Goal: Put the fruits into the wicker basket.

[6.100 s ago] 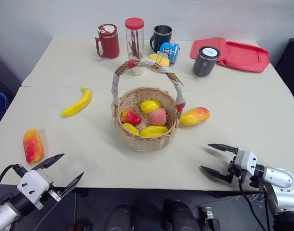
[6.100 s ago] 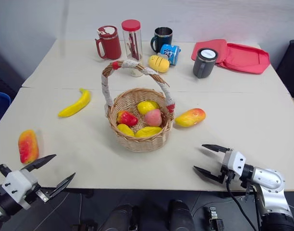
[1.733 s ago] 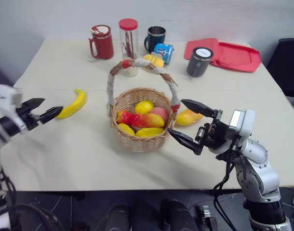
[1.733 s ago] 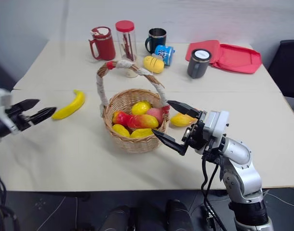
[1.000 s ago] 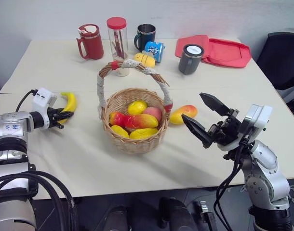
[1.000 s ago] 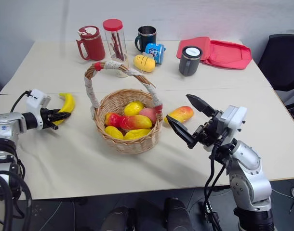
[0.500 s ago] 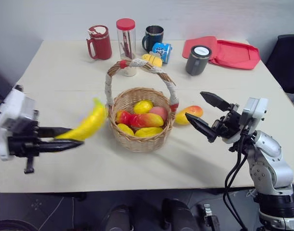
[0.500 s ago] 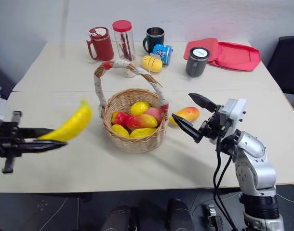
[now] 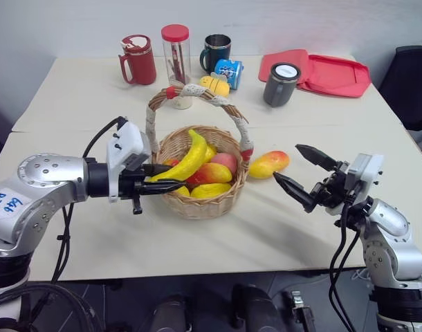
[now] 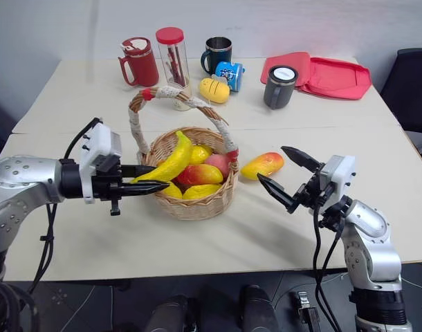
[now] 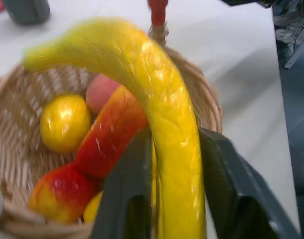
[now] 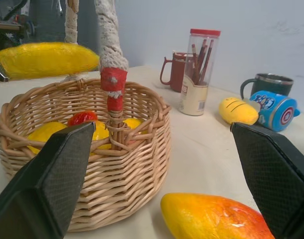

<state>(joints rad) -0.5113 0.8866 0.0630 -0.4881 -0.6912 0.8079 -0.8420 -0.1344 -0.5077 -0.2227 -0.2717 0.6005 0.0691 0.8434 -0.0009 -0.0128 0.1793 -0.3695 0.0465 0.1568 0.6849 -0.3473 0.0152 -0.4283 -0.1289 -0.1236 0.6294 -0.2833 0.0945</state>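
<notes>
- Gripper on the right [image 9: 295, 171], lower right of the frame, gapes wide with nothing in it; line it up on the yellow-to-red oval mango [image 9: 268, 163] lying on the pale table [image 9: 93, 228] just beside the round tan wicker basket [image 9: 197, 204].
- Left gripper [image 9: 168, 177], frame centre-left, clasps the curved yellow banana [image 9: 187, 156] above the basket's fruit; let go only once past the corded handle [image 9: 197, 90].
</notes>
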